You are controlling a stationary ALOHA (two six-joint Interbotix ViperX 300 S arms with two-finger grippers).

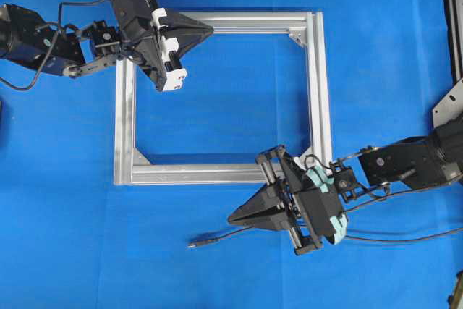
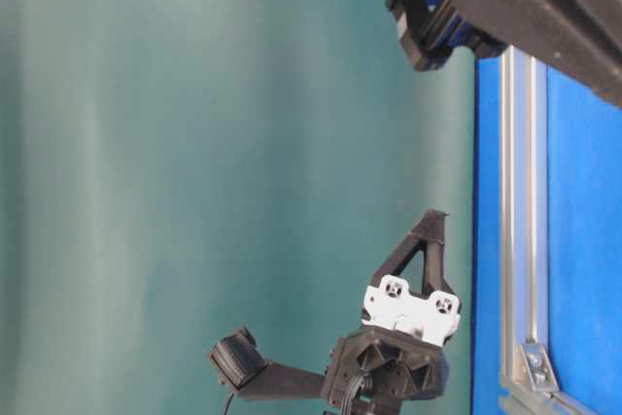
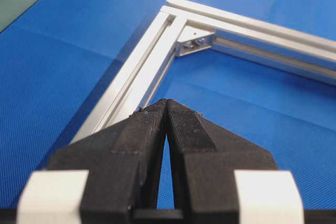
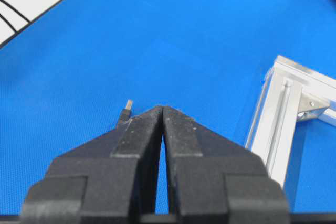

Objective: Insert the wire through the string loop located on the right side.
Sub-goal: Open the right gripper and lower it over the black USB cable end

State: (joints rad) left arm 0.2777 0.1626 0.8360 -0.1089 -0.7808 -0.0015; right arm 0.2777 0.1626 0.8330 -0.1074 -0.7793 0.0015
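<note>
The right pincer hovers at the lower middle of the overhead view, just below the bottom bar of the aluminium frame, its tip pointing left. Its 2 fingers meet at their tips in the right wrist view, so it is closed, with nothing between them.

The wire lies on the blue table just below this pincer. It runs in from the right edge, passes under the right arm, and ends in a small dark plug with a metallic tip, lying free of both pincers. In the right wrist view only that metallic tip and part of the dark plug show, peeking out just past the left finger. A frame corner with a silver bracket sits to the right there.

Farther up the overhead view, the square frame rests flat on the table, open in the middle.

Beyond it, the left pincer hangs over the frame's top bar near the upper-left corner, pointing right. Its 2 fingers are pressed together at the tips, closed and gripping nothing. Ahead of it in the left wrist view lies a frame corner with another bracket.

The string loop cannot be made out in any view.
</note>
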